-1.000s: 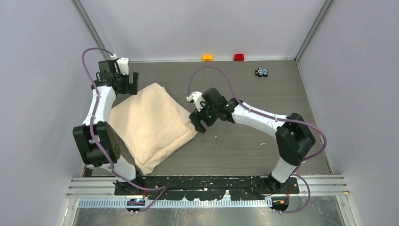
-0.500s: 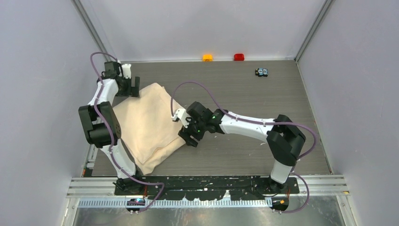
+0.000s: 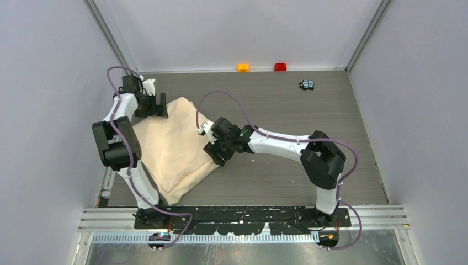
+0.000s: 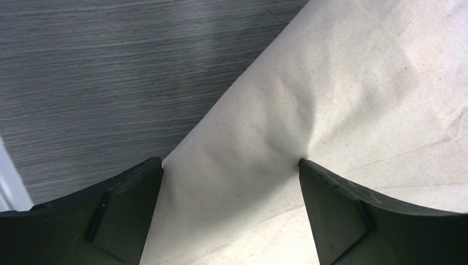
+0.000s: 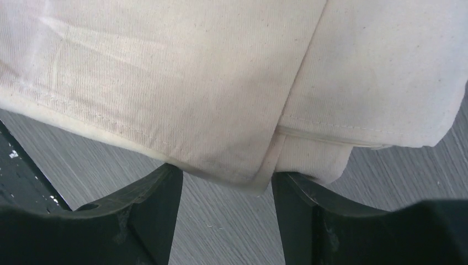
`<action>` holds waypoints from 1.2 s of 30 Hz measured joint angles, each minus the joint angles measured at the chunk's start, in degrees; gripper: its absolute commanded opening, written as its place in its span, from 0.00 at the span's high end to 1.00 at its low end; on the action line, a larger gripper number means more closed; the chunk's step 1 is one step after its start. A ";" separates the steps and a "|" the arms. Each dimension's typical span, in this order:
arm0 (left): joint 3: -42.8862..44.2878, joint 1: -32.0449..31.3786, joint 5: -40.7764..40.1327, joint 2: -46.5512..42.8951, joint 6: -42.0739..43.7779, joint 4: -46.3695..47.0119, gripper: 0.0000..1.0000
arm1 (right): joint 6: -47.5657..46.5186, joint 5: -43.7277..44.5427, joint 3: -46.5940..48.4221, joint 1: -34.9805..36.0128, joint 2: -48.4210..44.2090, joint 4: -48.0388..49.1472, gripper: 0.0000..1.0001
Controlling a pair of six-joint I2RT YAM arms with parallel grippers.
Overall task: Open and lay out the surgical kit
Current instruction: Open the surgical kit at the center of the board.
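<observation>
Lying folded on the left half of the grey wood-grain table point(image 3: 287, 105), the big beige cloth point(image 3: 176, 146) hides whatever is inside it. The left gripper point(image 3: 160, 105) is at its far corner and the right gripper point(image 3: 214, 153) at its right edge.

Left wrist: jaws wide apart, one finger point(image 4: 353, 215) dimpling the fabric, holding nothing.

Right wrist: jaws partly apart, straddling a hemmed, layered corner without pinching it.
</observation>
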 measured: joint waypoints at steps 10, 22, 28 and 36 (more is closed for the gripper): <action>1.70 2.40 7.21 3.08 -0.90 -2.05 0.11 | 3.52 1.51 3.13 -1.92 1.88 -3.06 0.37; -6.25 2.47 11.58 -0.63 -8.31 2.97 0.18 | 0.50 2.10 4.04 -15.69 1.88 -5.70 0.37; -10.14 -4.02 12.52 -2.80 -14.23 6.54 0.17 | -2.49 2.60 4.04 -24.98 0.94 -5.79 0.36; -15.61 -20.83 16.85 -4.63 -26.75 15.21 0.16 | -4.26 2.03 -1.18 -35.01 -11.65 -8.83 0.30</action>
